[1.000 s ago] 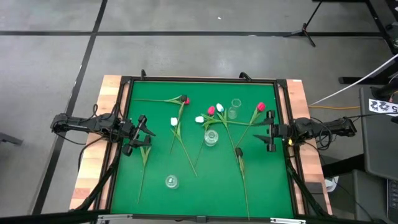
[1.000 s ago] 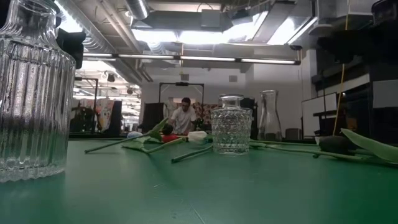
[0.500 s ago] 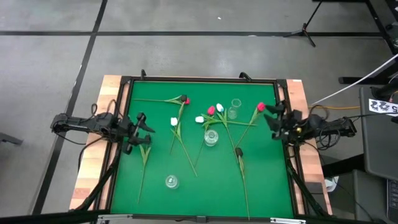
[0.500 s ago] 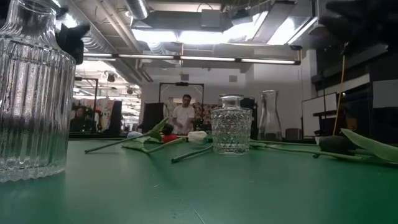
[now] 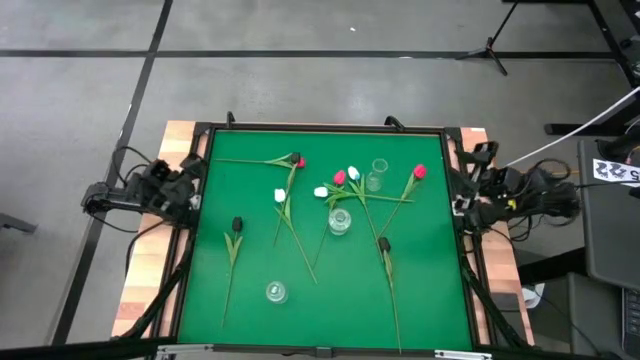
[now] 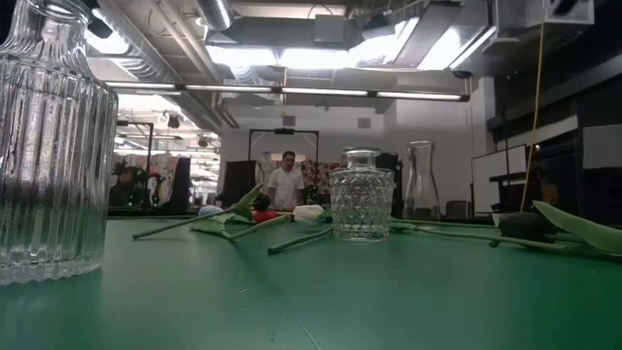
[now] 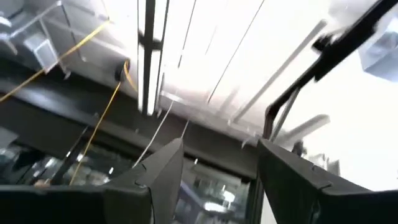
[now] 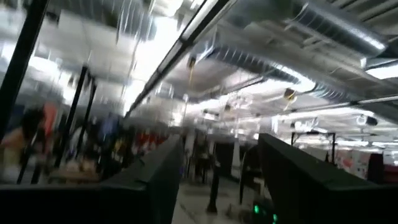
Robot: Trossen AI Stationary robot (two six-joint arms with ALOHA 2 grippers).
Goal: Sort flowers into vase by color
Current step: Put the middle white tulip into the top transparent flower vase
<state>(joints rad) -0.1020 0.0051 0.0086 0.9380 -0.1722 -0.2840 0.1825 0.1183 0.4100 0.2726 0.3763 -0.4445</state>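
Several tulips lie flat on the green mat point(image 5: 420, 290): pink-red heads point(image 5: 300, 161) point(image 5: 419, 171) point(image 5: 340, 177), white heads point(image 5: 280, 195) point(image 5: 353, 173) point(image 5: 320, 192) and dark heads point(image 5: 237, 224) point(image 5: 383, 243). Three clear glass vases stand upright among them point(image 5: 379, 168) point(image 5: 340, 221) point(image 5: 275, 291). My left gripper point(image 5: 182, 178) is tucked back over the table's left edge, open and tipped upward point(image 7: 217, 146). My right gripper point(image 5: 472, 162) is over the right edge, open and raised point(image 8: 217, 140). Neither is near a flower.
The mat sits in a dark frame on a wooden table point(image 5: 150, 270). In the low view the ribbed vase point(image 6: 49, 146) stands close at the left and the studded vase point(image 6: 361, 204) at the middle. A person point(image 6: 284, 181) stands in the room far behind.
Both grippers have risen and tipped upward while drawing back from over the mat, the left toward the table's left edge, the right toward its right edge. The left one now leaves the dark tulip head at the left uncovered. Flowers and vases have not moved.
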